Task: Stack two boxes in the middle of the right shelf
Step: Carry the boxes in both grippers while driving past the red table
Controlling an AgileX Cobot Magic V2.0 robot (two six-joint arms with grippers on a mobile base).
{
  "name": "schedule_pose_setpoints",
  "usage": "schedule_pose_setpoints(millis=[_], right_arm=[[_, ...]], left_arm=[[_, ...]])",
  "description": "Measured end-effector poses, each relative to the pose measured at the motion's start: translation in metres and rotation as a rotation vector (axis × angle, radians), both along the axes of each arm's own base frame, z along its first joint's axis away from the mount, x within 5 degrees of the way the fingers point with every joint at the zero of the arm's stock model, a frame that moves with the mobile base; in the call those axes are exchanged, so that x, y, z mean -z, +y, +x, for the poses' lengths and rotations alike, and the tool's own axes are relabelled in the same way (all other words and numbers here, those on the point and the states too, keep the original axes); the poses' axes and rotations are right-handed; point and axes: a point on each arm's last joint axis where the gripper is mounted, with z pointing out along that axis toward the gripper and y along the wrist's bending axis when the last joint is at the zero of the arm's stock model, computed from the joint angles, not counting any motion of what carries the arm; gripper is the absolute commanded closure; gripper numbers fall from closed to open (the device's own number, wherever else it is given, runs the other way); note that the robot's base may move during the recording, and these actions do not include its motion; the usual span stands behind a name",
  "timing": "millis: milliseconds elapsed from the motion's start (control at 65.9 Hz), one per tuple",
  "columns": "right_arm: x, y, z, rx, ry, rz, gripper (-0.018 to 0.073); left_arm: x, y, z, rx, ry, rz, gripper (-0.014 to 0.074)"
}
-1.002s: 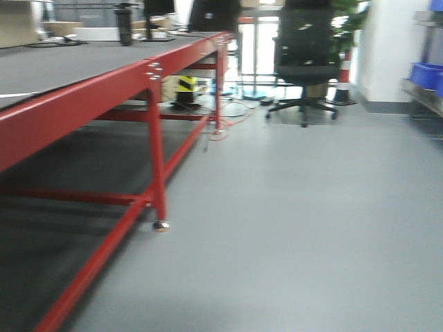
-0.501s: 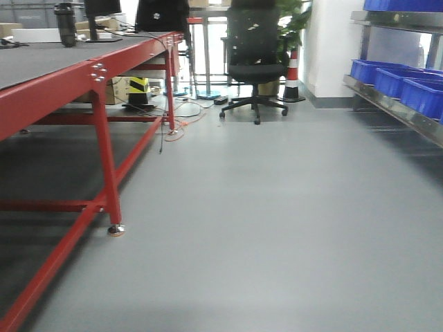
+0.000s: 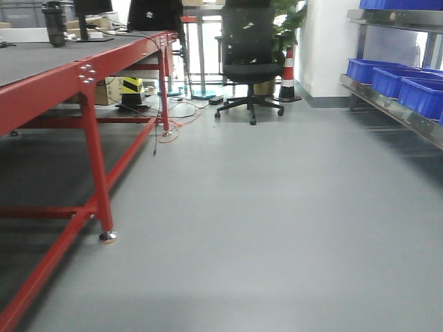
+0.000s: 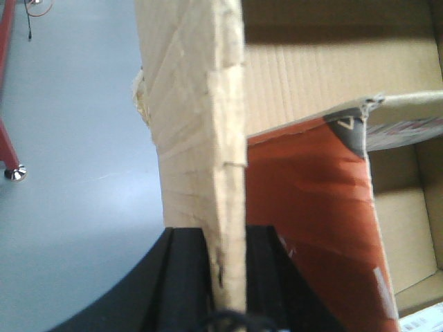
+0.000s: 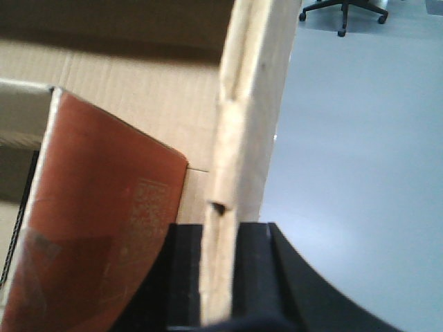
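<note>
Left wrist: left gripper (image 4: 228, 257) clamped on the upright wall of an open cardboard box (image 4: 197, 117), red-orange carton (image 4: 311, 207) inside | Right wrist: right gripper (image 5: 220, 250) pinches a wall of a cardboard box likewise | Front view alone: steel shelf (image 3: 387, 105) with blue bins (image 3: 421, 95) at right, red table (image 3: 48, 86) at left.

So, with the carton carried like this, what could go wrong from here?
1. The left hand and right hand each pinch only a thin wall of the box; the edge looks frayed, so it might tear or slip.
2. The orange-red item inside could shift and tilt the load.
3. The red table leg and the shelf flank the path; the box may clip either.
</note>
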Motion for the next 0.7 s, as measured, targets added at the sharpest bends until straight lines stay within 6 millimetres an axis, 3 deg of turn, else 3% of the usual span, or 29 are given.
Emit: schedule_pose_setpoints(millis=[698], right_arm=[[0.0000,0.0000,0.0000,0.000,0.000,0.000,0.0712]], left_arm=[[0.0000,0.0000,0.0000,0.000,0.000,0.000,0.0708]])
